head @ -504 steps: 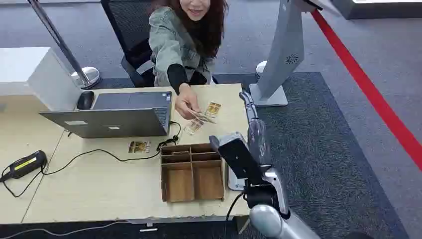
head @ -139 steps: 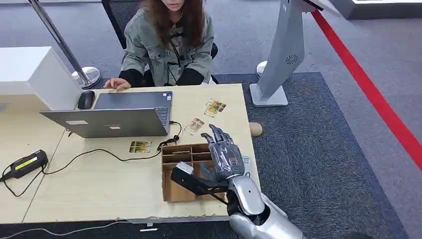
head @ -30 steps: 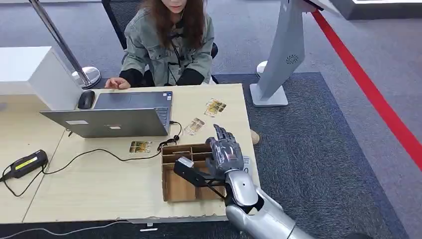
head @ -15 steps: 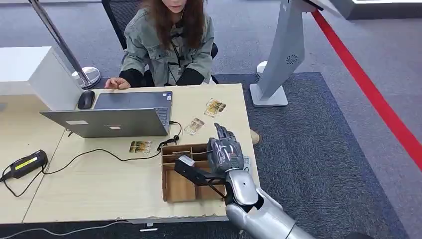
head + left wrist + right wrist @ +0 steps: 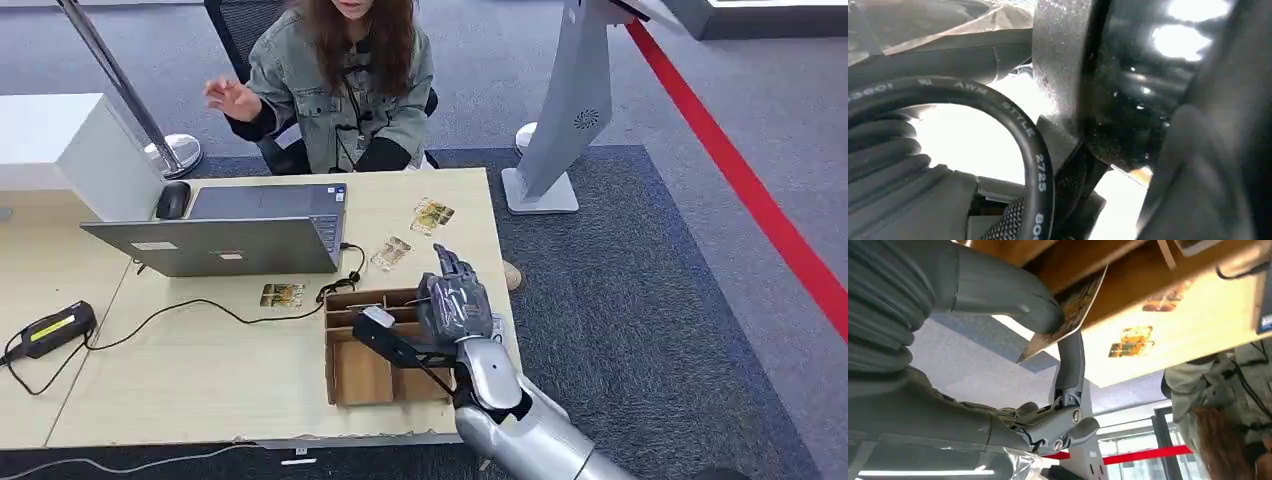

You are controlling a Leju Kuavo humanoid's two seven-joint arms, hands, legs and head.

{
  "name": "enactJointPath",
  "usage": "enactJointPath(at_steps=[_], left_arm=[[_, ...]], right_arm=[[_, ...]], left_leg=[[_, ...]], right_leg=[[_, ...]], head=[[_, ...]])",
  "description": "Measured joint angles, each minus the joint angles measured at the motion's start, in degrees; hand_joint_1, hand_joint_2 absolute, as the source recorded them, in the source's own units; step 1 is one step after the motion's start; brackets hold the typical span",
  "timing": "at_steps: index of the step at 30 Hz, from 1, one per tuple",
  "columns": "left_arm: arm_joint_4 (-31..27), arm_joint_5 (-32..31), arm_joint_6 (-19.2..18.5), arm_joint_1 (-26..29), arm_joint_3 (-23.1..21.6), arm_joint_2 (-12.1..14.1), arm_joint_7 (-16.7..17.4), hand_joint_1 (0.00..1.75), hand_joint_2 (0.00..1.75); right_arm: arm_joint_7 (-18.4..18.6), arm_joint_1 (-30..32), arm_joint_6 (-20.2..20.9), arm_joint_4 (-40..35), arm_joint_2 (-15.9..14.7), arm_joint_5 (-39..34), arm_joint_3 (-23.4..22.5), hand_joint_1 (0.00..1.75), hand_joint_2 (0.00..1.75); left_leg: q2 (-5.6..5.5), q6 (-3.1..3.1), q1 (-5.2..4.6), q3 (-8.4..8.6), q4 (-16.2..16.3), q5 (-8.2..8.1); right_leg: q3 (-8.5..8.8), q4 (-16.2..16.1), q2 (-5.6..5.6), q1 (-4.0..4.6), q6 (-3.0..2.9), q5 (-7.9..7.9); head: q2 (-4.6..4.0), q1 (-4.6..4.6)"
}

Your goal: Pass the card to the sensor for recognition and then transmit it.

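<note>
The card (image 5: 1068, 315) was pinched between the thick thumb and a darker finger of the right hand (image 5: 455, 300), as the right wrist view showed it, held up off the bench (image 5: 200, 370) just beside the far right corner of the cardboard divider box (image 5: 385, 345). A small pale reader sat on the bench by that corner, mostly hidden behind the hand, so contact with it could not be told. Over the last second the hand had crept only slightly further out, wrist camera boom still hanging over the box; likely the sensing step, handover not yet started. The bigger change was the person (image 5: 340, 80): one hand (image 5: 232, 98), which had rested by the laptop (image 5: 225, 235) half a second earlier, was now lifted in the air, possibly readying to receive. Loose cards (image 5: 430, 215) lay untouched near the far edge, another (image 5: 281, 295) beside the box. Much earlier the person had been reaching over those cards. Left hand: state could not be told from the dark, close left wrist view.
</note>
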Motion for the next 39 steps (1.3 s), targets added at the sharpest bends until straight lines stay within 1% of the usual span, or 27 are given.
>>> enactJointPath(at_steps=[4, 6, 10, 13, 16, 18, 22, 27, 31, 32, 39], left_arm=[[0.0, 0.6, 0.5, 0.3, 0.0, 0.0, -0.3, 0.0, 0.0], [0.0, 1.0, 0.7, 0.5, 0.1, 0.1, -0.6, 0.0, 0.0], [0.0, 1.3, 1.0, 0.9, 0.2, 0.3, -1.4, 0.0, 0.0], [0.0, 1.3, 1.0, 1.1, 0.2, 0.4, -1.7, 0.0, 0.0], [0.0, 1.3, 1.0, 1.2, 0.3, 0.5, -2.1, 0.0, 0.0], [0.0, 1.3, 0.9, 1.3, 0.3, 0.5, -2.2, 0.0, 0.0], [0.0, 0.9, 0.8, 1.3, 0.4, 0.5, -2.5, 0.0, 0.0], [0.0, 0.7, 0.6, 1.2, 0.4, 0.5, -2.5, 0.0, 0.0], [0.0, -0.4, 0.1, 0.8, 0.3, 0.5, -2.6, 0.0, 0.0], [0.0, -0.9, -0.1, 0.6, 0.2, 0.5, -2.6, 0.0, 0.0], [0.0, -2.2, -1.0, -0.2, -0.1, 0.0, -2.4, 0.0, 0.0]], right_arm=[[0.0, 0.2, -0.7, -4.6, -0.4, -2.3, -1.0, 1.4, 1.75], [0.8, 0.4, -0.5, -8.8, -0.7, -3.2, -2.0, 1.38, 1.75], [0.8, 0.9, -0.5, -17.1, -1.7, -3.9, -3.8, 1.34, 1.75], [0.8, 1.3, -0.5, -20.8, -2.4, -3.9, -4.5, 1.33, 1.75], [1.0, 1.9, -0.5, -27.5, -3.7, -4.1, -5.5, 1.33, 1.75], [1.0, 2.1, -0.7, -30.7, -4.4, -4.7, -6.2, 1.34, 1.75], [0.7, 2.2, -1.6, -34.4, -5.0, -6.0, -6.8, 1.34, 1.75], [0.1, 1.0, -2.6, -35.1, -5.2, -7.5, -7.5, 1.45, 1.75], [0.7, -1.5, -3.3, -34.3, -5.3, -8.5, -7.7, 1.48, 1.75], [0.7, -2.9, -4.0, -33.0, -5.3, -8.6, -7.7, 1.52, 1.75], [1.0, -9.5, -7.1, -22.2, -4.4, -11.4, -7.6, 1.52, 1.75]], left_leg=[[0.02, 0.0, 0.0, 0.0, 0.0, 0.0], [0.03, 0.0, -0.01, 0.0, 0.0, 0.0], [0.05, 0.0, -0.01, 0.0, 0.0, 0.0], [0.05, 0.0, -0.01, 0.0, 0.0, 0.0], [0.11, 0.01, -0.04, 0.0, 0.0, 0.0], [0.11, 0.01, -0.04, 0.0, 0.0, 0.0], [0.1, 0.01, -0.05, 0.0, 0.0, 0.0], [0.06, 0.02, -0.05, 0.0, 0.0, 0.0], [0.07, 0.02, -0.05, 0.0, 0.0, 0.01], [0.06, 0.02, -0.05, 0.0, 0.0, 0.01], [0.0, 0.03, -0.04, 0.0, 0.0, 0.02]], right_leg=[[0.0, 0.0, 0.0, 0.0, 0.0, 0.0], [-0.02, 0.0, 0.0, -0.02, 0.0, 0.0], [-0.01, 0.0, 0.01, -0.02, 0.0, 0.0], [-0.01, 0.0, 0.01, -0.02, 0.0, 0.0], [-0.01, 0.0, 0.04, -0.03, 0.0, 0.0], [-0.01, 0.0, 0.04, -0.04, 0.01, 0.0], [-0.01, 0.0, 0.04, -0.04, 0.01, 0.01], [0.0, 0.0, 0.03, -0.04, 0.01, 0.01], [0.0, 0.0, 0.03, -0.04, 0.02, 0.02], [0.0, 0.0, 0.03, -0.04, 0.02, 0.02], [0.0, 0.0, 0.01, -0.03, 0.03, 0.03]], head=[[0.0, 0.0], [0.0, 0.0], [0.0, 0.0], [0.0, -0.02], [0.0, 0.0], [0.0, 0.0], [0.0, 0.0], [0.0, 0.0], [0.0, -0.02], [0.0, 0.02], [0.0, 0.0]])
